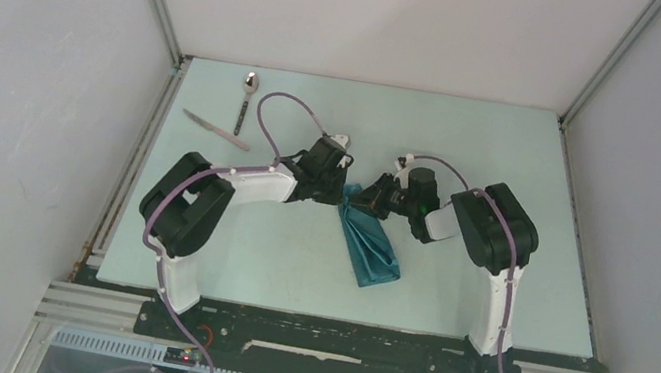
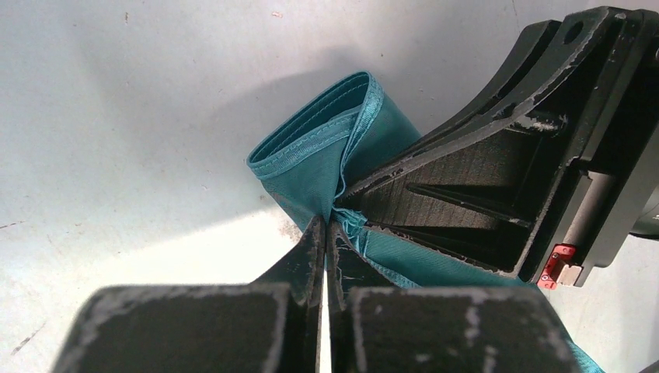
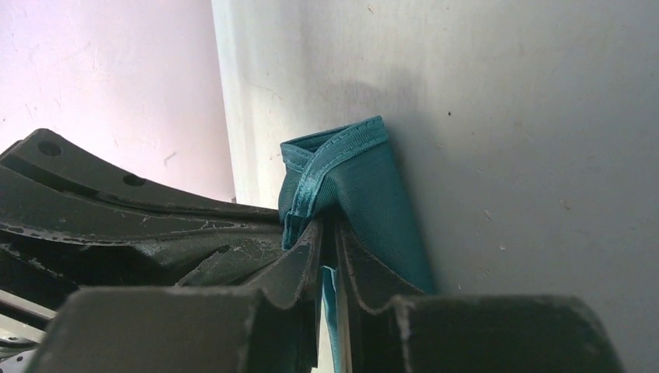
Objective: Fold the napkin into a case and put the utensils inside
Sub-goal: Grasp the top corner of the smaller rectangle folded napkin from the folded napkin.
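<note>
Teal napkin point(image 1: 372, 244), folded into a strip, lies mid-worktop point(image 1: 474, 150). Spoon point(image 1: 245, 101) and knife point(image 1: 214, 130) lie far-left, well apart from it. Both arms bend inward; left fingers point(image 2: 299, 264) and right fingers point(image 3: 299, 268) pinch its far end, closed tight.

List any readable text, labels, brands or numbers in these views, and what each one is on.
None: no view shows text that can be read.
The napkin is plain teal, with no tag or print visible.
The spoon and knife are bare metal, and any stamp is too small to tell.
The red tab in the left wrist view has no readable marking.
</note>
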You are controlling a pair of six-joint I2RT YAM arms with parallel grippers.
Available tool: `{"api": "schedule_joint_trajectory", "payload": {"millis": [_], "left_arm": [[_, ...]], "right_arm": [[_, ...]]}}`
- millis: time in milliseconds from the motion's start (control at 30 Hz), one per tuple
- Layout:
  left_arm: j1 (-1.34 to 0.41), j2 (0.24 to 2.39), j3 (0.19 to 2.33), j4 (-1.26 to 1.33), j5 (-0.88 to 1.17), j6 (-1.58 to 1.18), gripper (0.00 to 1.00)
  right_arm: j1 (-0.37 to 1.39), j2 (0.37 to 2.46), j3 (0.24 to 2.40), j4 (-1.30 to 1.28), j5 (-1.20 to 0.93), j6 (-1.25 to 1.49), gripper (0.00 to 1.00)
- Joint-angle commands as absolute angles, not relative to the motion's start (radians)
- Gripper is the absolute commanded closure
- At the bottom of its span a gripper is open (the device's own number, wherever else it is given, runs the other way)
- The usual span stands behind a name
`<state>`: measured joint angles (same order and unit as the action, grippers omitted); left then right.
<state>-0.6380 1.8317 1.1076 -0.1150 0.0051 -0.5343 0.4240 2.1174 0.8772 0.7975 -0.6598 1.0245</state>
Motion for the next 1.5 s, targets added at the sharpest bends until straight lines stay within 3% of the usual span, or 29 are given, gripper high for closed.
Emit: {"api": "schedule_joint_trajectory", "payload": {"millis": [0,233,433,500,633,767,1233,1333,1467], "left_arm": [[-0.630,1.784,1.119,-0.092,0.010,-0.551,1.00],[-0.630,1.788,1.122,-0.089,0.047,-0.552,1.00],[-0.630,1.780,1.120,-0.086,0.067,-0.562,1.00],[-0.625,1.775,1.115,-0.088,0.066,-0.580,1.00],[-0.598,1.768,1.095,-0.072,0.106,-0.630,1.00],[-0.579,1.757,1.072,-0.069,0.112,-0.627,1.00],[-0.578,1.758,1.065,-0.068,0.110,-0.607,1.00],[-0.578,1.756,1.064,-0.067,0.116,-0.604,1.00],[-0.578,1.752,1.060,-0.057,0.123,-0.601,1.00]], "right_arm": [[0.443,2.136,0.864,0.874,-0.640,1.043,0.84],[0.489,2.132,0.887,0.872,-0.541,1.008,0.85],[0.547,2.089,0.885,0.800,-0.332,0.940,0.81],[0.566,2.060,0.906,0.750,-0.286,0.908,0.73],[0.561,2.056,0.950,0.668,-0.341,0.904,0.65],[0.493,2.045,0.902,0.722,-0.496,0.952,0.63],[0.436,1.997,0.820,0.823,-0.652,1.004,0.65],[0.431,2.038,0.832,0.873,-0.671,1.042,0.78],[0.437,2.082,0.854,0.885,-0.676,1.056,0.83]]}}
